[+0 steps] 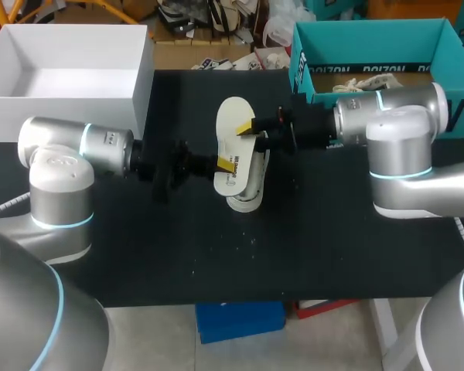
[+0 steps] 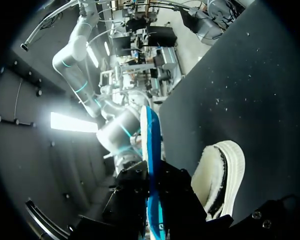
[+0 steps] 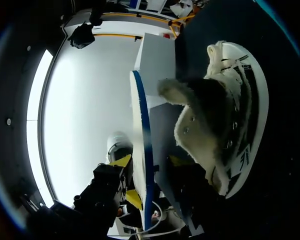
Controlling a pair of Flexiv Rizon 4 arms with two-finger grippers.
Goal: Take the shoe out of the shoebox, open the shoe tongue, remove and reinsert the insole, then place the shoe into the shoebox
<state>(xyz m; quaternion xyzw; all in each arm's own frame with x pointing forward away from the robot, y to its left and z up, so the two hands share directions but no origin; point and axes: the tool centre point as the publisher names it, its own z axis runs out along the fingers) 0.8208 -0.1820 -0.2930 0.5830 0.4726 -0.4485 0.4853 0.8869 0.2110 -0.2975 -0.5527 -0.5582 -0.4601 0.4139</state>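
**Current state.** In the head view, the cream foam insole with a blue underside is lying out of the shoe, suspended at the centre of the frame. The white low shoe with a fleece lining is sitting directly beneath it on the black desk. The teal cardboard shoebox is standing open at the upper right of the frame, well apart from the shoe.

**Pincer state.**
- The left pincer is clamping the end of the insole nearer the lower edge of the frame. In the left wrist view the insole is running edge-on between that pincer's fingers, with the shoe beside it.
- The right pincer is clamping the opposite end. In the right wrist view the insole is passing between its yellow tips, with the shoe alongside.

**Step in hand (judged).** The insole is probably being prepared for reinsertion.

**Procedure advice.**
1. Tilt the insole so its toe end is pointing down into the shoe opening.
2. Make sure the blue face is facing downward.
3. Release one pincer before feeding, since two rigid grips are likely to buckle the foam.
4. Watch the fleece collar, which is likely to snag the edge and drag the unrestrained shoe across the desk.
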